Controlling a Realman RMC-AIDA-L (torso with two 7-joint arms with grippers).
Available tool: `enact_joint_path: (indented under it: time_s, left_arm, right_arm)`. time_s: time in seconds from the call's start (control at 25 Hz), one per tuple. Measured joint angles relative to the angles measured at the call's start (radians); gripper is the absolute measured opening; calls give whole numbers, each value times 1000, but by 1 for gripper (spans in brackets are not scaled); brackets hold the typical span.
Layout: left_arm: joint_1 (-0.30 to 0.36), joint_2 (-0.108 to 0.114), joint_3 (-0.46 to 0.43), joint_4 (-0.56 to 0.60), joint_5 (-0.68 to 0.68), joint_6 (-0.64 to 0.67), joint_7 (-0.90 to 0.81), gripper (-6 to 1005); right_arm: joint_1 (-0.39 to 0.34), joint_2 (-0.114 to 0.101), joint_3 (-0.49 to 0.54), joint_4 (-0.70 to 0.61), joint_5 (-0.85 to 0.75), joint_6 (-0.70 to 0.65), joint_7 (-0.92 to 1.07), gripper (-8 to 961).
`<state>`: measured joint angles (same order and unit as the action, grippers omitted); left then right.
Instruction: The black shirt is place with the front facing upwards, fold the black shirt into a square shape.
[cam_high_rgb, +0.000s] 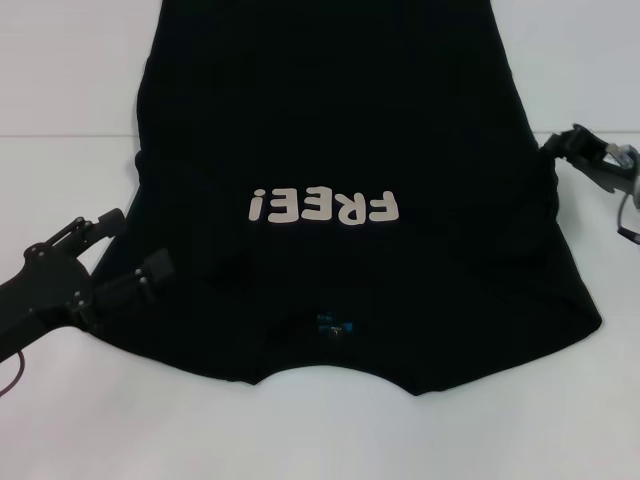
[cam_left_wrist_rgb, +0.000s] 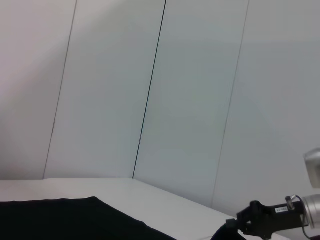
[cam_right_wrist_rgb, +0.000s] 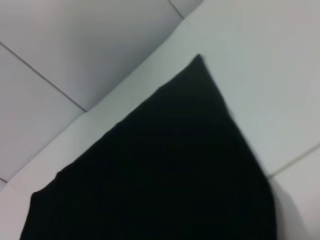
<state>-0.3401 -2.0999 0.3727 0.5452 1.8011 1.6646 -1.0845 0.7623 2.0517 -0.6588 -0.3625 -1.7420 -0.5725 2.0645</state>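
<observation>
Shirt (cam_high_rgb: 350, 150), matte black cloth with off-white lettering, lies flat, the spread left gripper (cam_high_rgb: 125, 255) and right gripper (cam_high_rgb: 560, 150), fingers unclear, at its edges.

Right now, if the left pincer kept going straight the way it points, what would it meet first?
Most likely the white wall beyond the shirt. In the head view the left pincer hovers well above the shirt's left edge, aimed inward across it, so it would pass above the cloth. Its exact height above the table is unclear.
</observation>
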Motion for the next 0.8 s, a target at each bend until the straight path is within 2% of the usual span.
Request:
enact_joint_path:
  time_s: [0.36, 0.76, 0.8]
  left_arm:
    - [1, 0, -1, 1, 0, -1, 5, 908]
    - [4, 0, -2, 3, 0, -2, 8, 908]
    - [5, 0, -2, 3, 0, -2, 9, 908]
  right_arm:
    - [48, 22, 1, 6, 1, 59, 7, 45]
    - [48, 37, -1, 6, 73, 60, -18, 53]
    - [46, 38, -1, 8, 100, 42, -33, 125]
